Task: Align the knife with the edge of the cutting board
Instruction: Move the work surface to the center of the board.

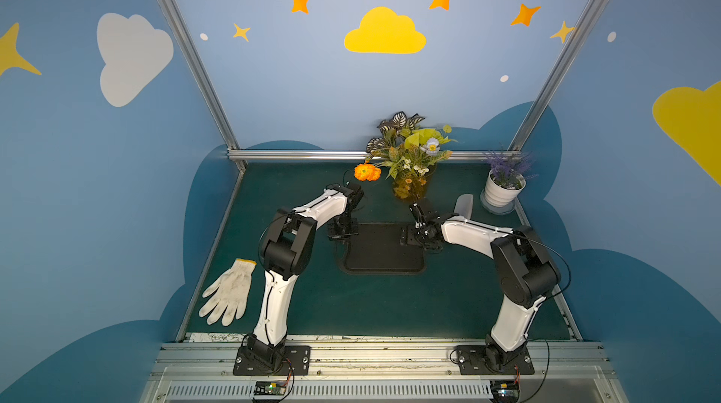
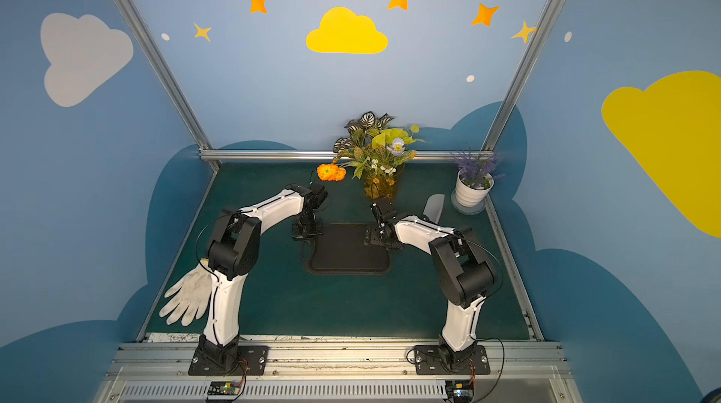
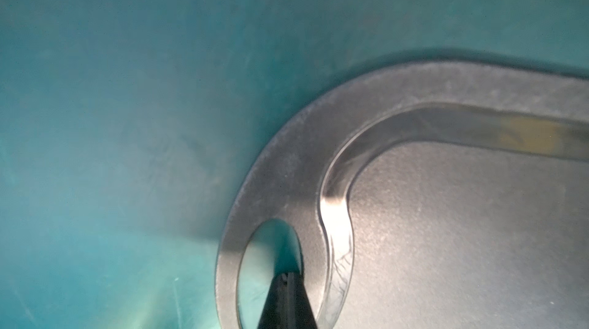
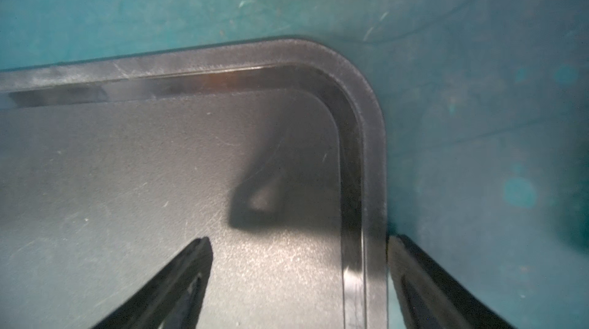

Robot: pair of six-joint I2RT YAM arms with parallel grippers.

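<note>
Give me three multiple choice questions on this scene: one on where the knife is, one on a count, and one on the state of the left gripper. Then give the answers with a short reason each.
1. Relative to the cutting board, the knife lies:
A. on it
B. off it, on the mat by the white pot
C. held in the air

2. Besides this glove, how many more lie on the mat?
A. two
B. one
C. none

3. The left gripper is:
A. shut
B. wide open
C. gripping the knife

Answers:
1. B: in both top views the blade shows on the mat beside the pot, apart from the board.
2. C: neither top view shows a second glove.
3. A: the left wrist view shows its tips pressed together at the board's handle hole, with nothing between them.
</note>
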